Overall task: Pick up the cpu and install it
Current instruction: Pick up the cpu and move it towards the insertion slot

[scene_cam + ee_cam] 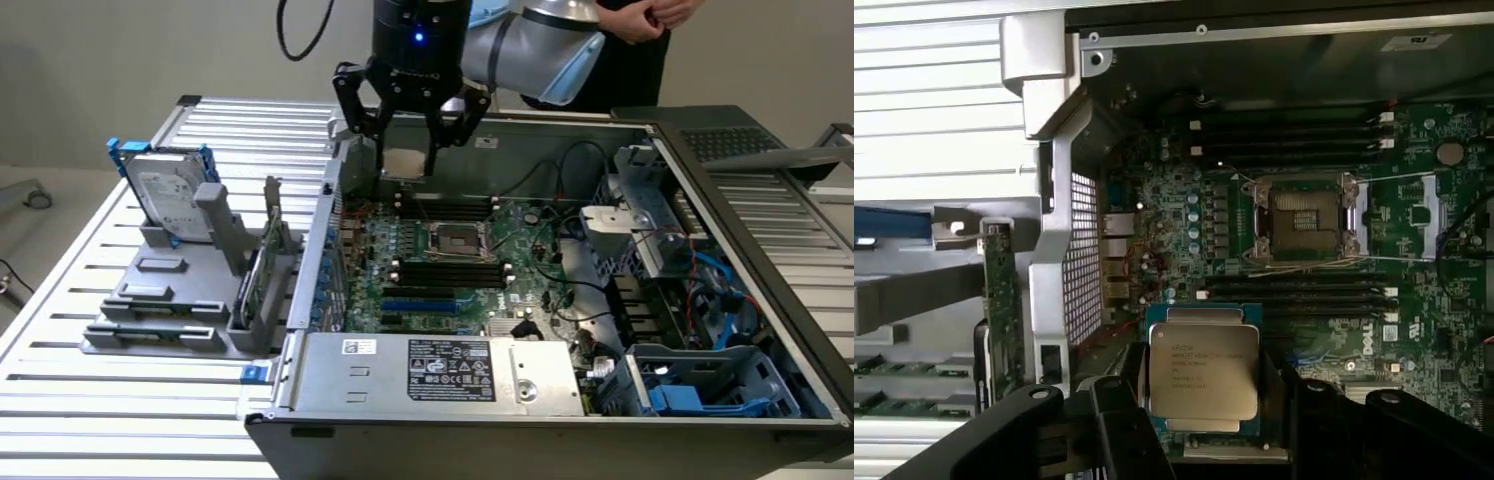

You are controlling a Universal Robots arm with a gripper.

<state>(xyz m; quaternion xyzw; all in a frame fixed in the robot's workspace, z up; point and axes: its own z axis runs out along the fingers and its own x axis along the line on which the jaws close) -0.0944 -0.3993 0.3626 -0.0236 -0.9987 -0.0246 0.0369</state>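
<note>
Wrist view: jaws clenched on the cpu (1203, 372), a finger on each of two opposite edges, printed metal face toward the camera.
Exterior view: cpu (404, 162) hangs in the jaws over the left part of the motherboard in the open computer case (534, 450), clear of the board (531, 245).
Grip: edge-only hold on a thin flat chip. My read is that any tilt or slip drops it onto the board.
Socket: socket (455, 238) sits mid-board, well apart from the cpu and not under it. Its dark pin field is exposed in the wrist view (1306, 218). Can't tell if its metal frame is swung fully clear.
Risk, pins: a skewed, rotated or off-centre landing would likely bend pins. Corner marks are too small to check orientation.
Risk, frame: if the frame or its levers overlap the opening, the chip could catch an edge and seat crooked.
Risk, neighbours: memory slots (447, 272) flank the socket closely, so the wide fingers may clip them going down.
Risk, wall: the jaws are close to the case's left wall, so a sideways move could brush it and jog the chip.
Cables: black cable (574, 170) loops near the arm's side and is a possible snag.
Person: person (638, 50) stands just behind the case, close to the arm.
Surface: hard drive (171, 190) stands upright in its rack on the slatted surface (80, 400), well apart and no factor.
</note>
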